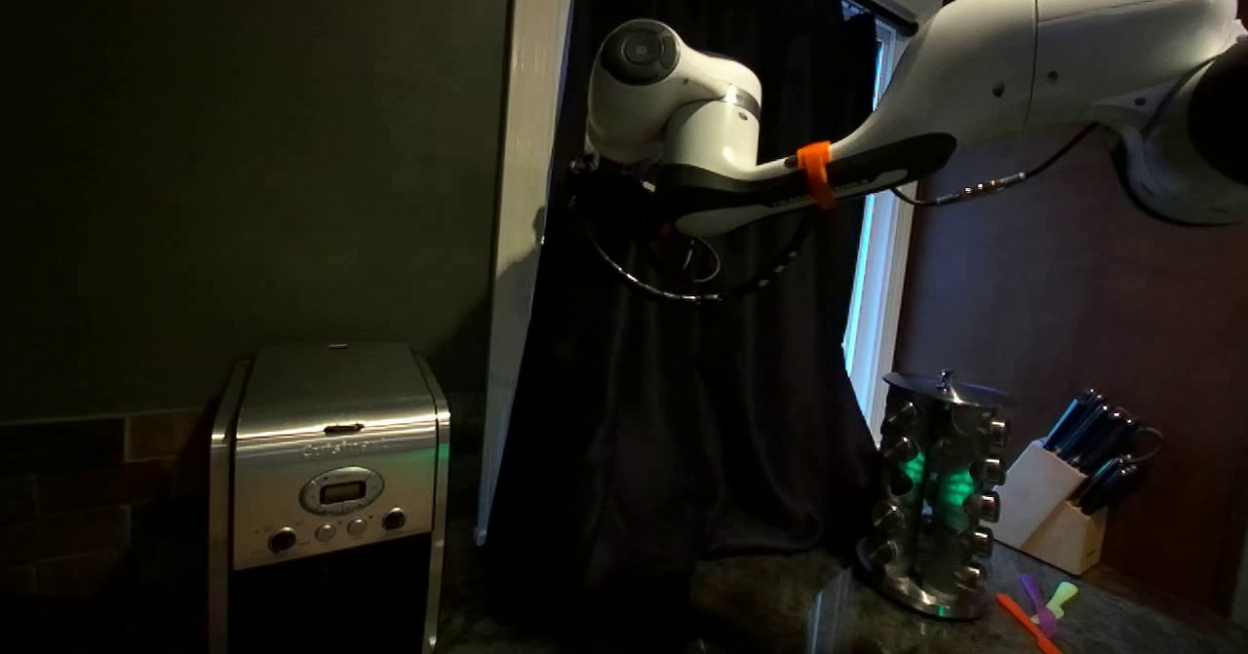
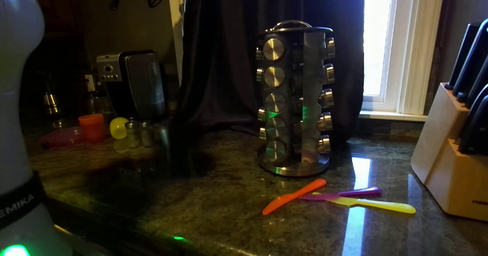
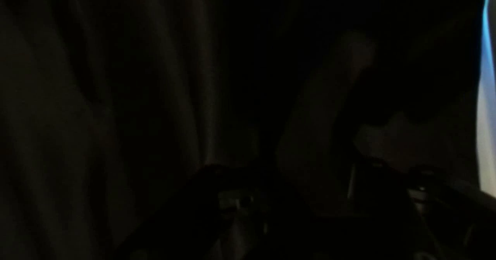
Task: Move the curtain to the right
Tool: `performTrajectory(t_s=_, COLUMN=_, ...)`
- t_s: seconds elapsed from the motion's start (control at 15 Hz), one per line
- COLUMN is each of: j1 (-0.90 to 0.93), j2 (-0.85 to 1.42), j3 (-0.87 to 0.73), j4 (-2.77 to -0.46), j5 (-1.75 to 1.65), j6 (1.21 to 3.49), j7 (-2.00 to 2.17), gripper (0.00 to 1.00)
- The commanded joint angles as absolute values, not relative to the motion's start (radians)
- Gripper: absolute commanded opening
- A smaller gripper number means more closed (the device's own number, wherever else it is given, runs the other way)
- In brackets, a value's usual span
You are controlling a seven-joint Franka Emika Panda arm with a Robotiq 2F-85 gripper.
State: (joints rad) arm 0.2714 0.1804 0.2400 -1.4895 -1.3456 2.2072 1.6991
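Note:
The curtain (image 1: 721,391) is a long dark drape with soft vertical folds, hanging over the window in both exterior views (image 2: 225,76). Bright window glass shows past its right edge. In the wrist view the curtain (image 3: 174,78) fills nearly the whole picture, with a light strip at the far right. My gripper (image 3: 306,178) is very dark there; its two fingers stand apart with dim fabric visible beyond the gap. In an exterior view the hand is a dark shape in front of the curtain's upper left part. Whether the fingers touch the fabric cannot be told.
A steel coffee maker (image 1: 336,459) stands left of the window. A round spice rack (image 2: 291,99) stands in front of the curtain. A knife block (image 2: 442,153) is at the right. Coloured plastic knives (image 2: 358,202), an orange cup (image 2: 91,128) and shakers (image 2: 139,134) are on the counter.

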Motion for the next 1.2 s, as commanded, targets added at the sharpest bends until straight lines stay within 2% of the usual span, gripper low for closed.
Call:
performTrajectory(t_s=0.0, j1=0.277, j2=0.194, j3=0.225, j4=-1.472, j5=-1.346, j6=2.222, j7=1.686, gripper=0.12)
performTrajectory(t_s=0.07, j1=0.277, j2=0.194, j3=0.224, j4=-1.471, j5=-1.345, j6=2.220, j7=1.684, gripper=0.04)
performTrajectory(t_s=0.13, j1=0.278, j2=0.194, j3=0.223, j4=-1.471, j5=-1.344, j6=2.217, j7=1.682, gripper=0.00)
performTrajectory(t_s=1.13, j1=0.198, j2=0.160, j3=0.135, j4=-1.457, j5=-1.266, j6=2.135, j7=1.673, gripper=0.00)
